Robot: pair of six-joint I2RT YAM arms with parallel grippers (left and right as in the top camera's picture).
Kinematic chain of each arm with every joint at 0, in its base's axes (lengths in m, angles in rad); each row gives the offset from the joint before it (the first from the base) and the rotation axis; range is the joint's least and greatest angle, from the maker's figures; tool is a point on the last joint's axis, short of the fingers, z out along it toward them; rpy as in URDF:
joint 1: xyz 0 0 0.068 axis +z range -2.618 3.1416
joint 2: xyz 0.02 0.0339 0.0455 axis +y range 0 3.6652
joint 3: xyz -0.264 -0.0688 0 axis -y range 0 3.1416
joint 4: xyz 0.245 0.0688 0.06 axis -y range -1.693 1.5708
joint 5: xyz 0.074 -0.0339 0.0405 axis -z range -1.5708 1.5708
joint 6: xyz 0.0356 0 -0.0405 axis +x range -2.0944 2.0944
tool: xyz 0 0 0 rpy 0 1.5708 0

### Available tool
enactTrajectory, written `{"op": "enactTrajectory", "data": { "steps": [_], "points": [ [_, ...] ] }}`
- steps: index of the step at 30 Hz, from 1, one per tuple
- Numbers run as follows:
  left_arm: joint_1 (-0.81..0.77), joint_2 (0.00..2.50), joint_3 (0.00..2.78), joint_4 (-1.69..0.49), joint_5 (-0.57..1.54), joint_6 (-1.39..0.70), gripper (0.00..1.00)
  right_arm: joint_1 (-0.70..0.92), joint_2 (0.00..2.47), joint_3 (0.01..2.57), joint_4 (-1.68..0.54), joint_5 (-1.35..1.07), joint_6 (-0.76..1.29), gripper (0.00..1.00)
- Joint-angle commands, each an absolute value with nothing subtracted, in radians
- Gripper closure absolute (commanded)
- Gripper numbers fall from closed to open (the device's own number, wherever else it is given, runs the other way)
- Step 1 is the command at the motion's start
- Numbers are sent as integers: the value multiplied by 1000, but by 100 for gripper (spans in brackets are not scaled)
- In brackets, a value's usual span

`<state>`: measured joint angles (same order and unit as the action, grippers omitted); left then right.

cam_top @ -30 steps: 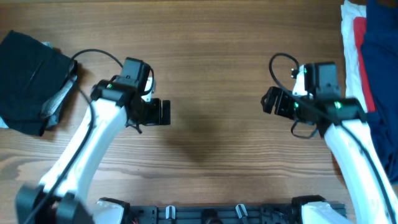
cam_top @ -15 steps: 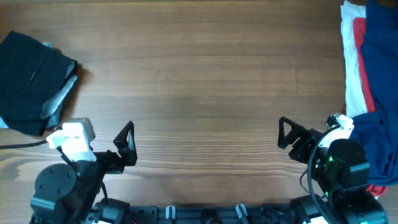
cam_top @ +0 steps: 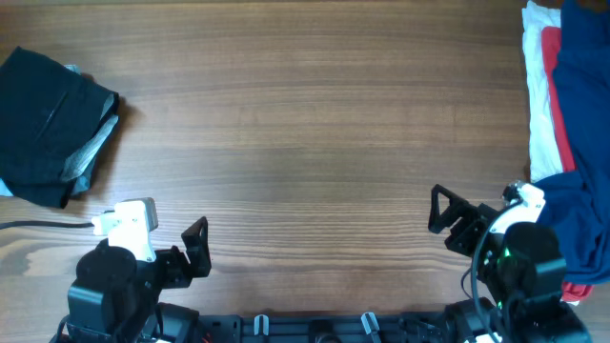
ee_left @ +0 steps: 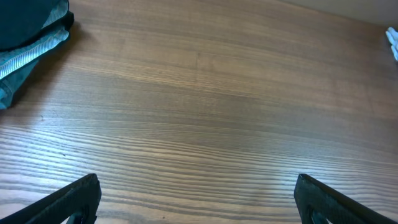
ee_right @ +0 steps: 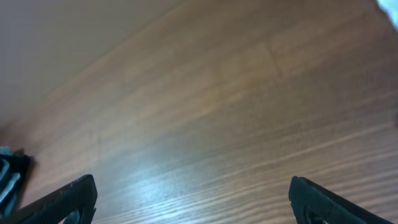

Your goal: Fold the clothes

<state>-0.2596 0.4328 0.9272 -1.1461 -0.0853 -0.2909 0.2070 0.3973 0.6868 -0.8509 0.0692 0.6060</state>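
Left pincer (cam_top: pixel 195 250) has retracted lower; right pincer (cam_top: pixel 442 211) barely moved.

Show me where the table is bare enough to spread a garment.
The middle of the table is bare, between the folded black garment at left and the blue, red and white pile at right. Those edges are crowded.

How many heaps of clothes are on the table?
2: a folded black garment at far left, and a blue, white and red heap at the right edge, partly out of frame; some may be hidden.
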Motion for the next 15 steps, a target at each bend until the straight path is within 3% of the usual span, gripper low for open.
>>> {"op": "enactTrajectory", "data": {
  "steps": [1,7,11,15],
  "points": [
    [-256,428,922,-1145,-99,-297,0,210,266,567,-720,-5,327,0],
    [-256,428,922,-1145,-99,-297,0,194,4,223,-253,-95,149,0],
    [-256,428,922,-1145,-99,-297,0,115,3,137,-86,-100,125,0],
    [-256,428,922,-1145,-99,-297,0,77,3,70,-1,-210,-109,0]
  ]
}}
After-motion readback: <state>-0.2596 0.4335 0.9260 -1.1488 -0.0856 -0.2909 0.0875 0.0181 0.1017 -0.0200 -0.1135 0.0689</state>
